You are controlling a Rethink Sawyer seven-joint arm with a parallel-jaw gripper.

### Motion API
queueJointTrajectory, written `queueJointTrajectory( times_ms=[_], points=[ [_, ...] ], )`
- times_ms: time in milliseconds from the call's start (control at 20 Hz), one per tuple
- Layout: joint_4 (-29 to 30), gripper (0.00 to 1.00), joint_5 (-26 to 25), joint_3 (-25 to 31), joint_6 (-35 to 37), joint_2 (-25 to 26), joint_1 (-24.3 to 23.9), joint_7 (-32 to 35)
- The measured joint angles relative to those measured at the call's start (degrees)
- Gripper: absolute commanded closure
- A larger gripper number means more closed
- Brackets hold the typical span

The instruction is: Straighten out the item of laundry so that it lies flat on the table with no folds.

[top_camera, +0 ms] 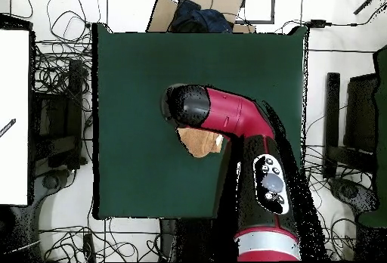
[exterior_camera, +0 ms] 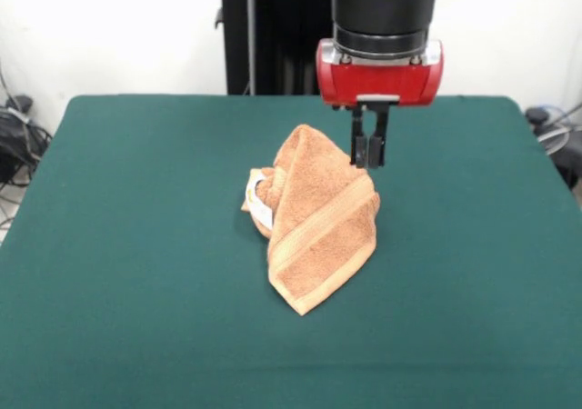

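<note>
Towel (exterior_camera: 318, 223) looks soft, light, limp; gripper (exterior_camera: 368, 159) closed and empty above table (exterior_camera: 136, 245). Good hold: a free corner.

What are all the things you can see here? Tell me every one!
Orange-tan terry towel: one, orange-tan with woven border bands, bunched and folded near the middle of the table, no part lifted by the gripper.
Small white label: one, white, on the towel's side that is left in the front view.
Large table covered in dark green cloth: one, dark green, filling most of both views.
Tangled cables: many, black, on the floor around the table in the overhead view.
Red and black robot arm: one, reaching over the table from the robot's base.
Gripper: one, black fingers below a red wrist, close together above the table.
</note>
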Motion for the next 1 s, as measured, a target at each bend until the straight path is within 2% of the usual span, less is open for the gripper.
queueJointTrajectory(
  times_ms=[50, 1000],
  points=[
    [0.0, 0.0, 0.1, 0.0, 0.0, 0.0, 0.0, 0.0],
    [1.4, 0.0, 3.7, 3.4, -2.0, 0.9, -1.6, 0.0]
  ],
)
